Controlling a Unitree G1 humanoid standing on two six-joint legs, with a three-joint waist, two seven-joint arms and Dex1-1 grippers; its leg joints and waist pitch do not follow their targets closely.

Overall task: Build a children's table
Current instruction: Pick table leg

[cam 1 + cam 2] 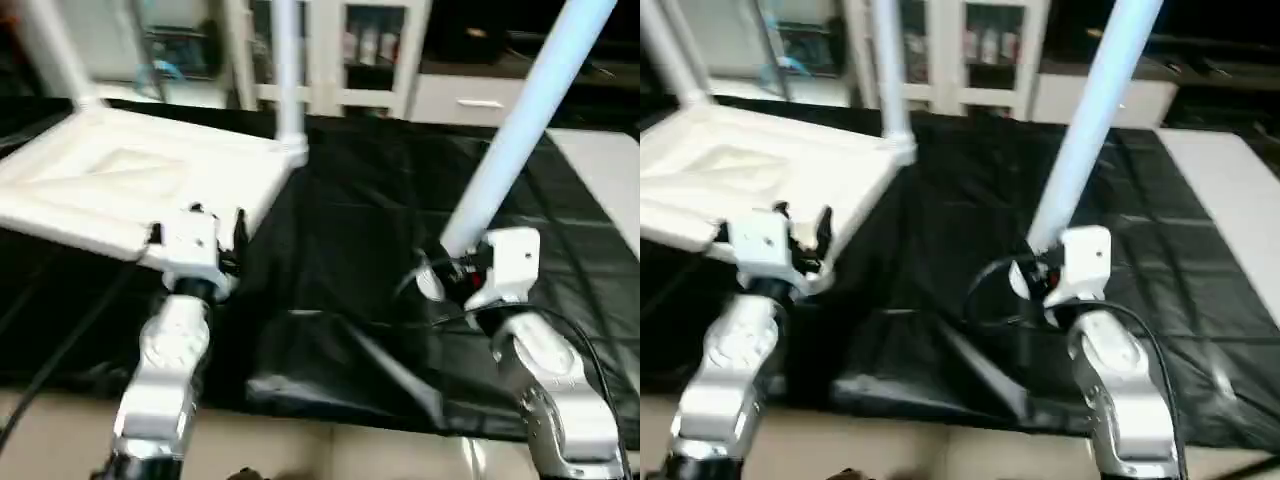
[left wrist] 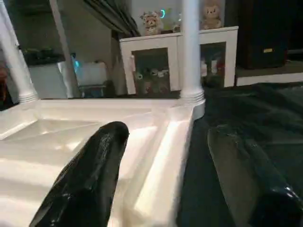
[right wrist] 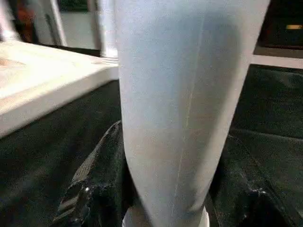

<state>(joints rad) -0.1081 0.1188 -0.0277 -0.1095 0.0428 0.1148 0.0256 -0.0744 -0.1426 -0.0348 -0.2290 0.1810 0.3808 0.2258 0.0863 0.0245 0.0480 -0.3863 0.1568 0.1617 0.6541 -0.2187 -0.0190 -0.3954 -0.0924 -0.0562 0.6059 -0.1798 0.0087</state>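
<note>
My right claw clamps a loose leg near its base; light, stiff, slippery, I judge. My left claw hovers above the tabletop rim, open.

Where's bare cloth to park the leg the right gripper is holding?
Free: black cloth between the tabletop and the held leg, and the strip beyond that leg up to the white panel. Crowded: the tabletop's near corner, where the left gripper hovers above the rim, and its far edge with two standing legs.
</note>
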